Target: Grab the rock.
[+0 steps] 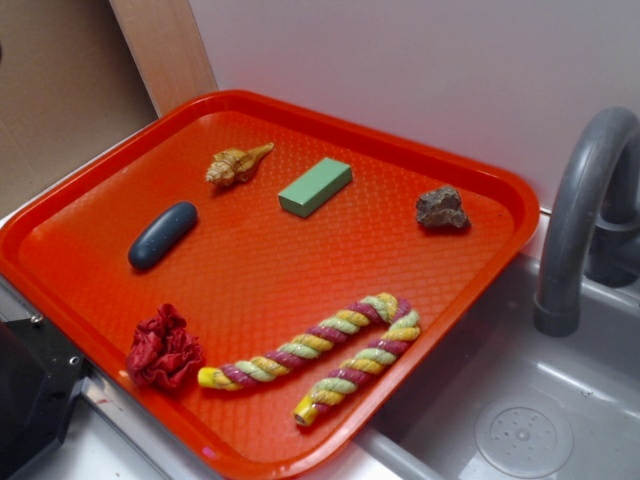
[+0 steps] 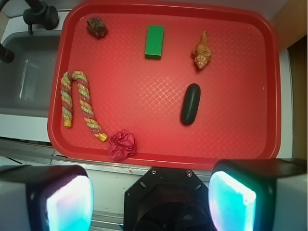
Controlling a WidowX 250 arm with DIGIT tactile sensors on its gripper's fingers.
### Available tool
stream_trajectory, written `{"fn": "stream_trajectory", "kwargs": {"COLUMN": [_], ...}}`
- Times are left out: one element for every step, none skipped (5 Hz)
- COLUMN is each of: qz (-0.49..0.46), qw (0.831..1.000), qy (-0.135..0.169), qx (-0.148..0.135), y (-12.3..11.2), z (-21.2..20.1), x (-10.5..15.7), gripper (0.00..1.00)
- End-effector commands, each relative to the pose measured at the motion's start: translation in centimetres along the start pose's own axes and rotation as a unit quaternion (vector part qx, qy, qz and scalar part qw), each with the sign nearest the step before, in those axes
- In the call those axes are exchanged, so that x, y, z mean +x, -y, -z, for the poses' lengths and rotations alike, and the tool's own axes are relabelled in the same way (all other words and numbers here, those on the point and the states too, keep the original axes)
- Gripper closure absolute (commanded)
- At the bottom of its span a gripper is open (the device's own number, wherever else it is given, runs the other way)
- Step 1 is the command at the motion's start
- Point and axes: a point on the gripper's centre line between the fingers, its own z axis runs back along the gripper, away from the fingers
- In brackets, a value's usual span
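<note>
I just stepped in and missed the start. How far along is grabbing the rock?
Nothing looks done yet. The rock sits untouched in a far corner of the red tray, apart from the green block. The gripper hangs open and empty outside the tray's near edge, its fingers spread wide. Reaching over, lowering onto the rock and closing are all left.

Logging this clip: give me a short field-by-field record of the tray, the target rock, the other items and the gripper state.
surface: red tray beside a grey sink
target: rock, in a tray corner, nearest the faucet, untouched
other items: green block, seashell, dark oval pebble, twisted rope toy, red crumpled cloth
nearest neighbour of rock: green block, apart from it
gripper: gripper open, above the tray's near edge, holding nothing
task status: rock not yet grasped
</note>
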Motion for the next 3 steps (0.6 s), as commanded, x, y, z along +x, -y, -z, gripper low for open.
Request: {"fn": "stream_trajectory", "kwargs": {"qz": [0.0, 0.015, -0.003], "qw": [1.0, 1.0, 0.997], "qy": [0.0, 0.012, 0.071], "qx": [0.0, 0.002, -0.025], "y": [0.0, 2.2, 4.2], "z": [0.0, -0.3, 0.2], "x": [0.0, 2.6, 5.8], "gripper": [0.0, 0.0, 0.0]}}
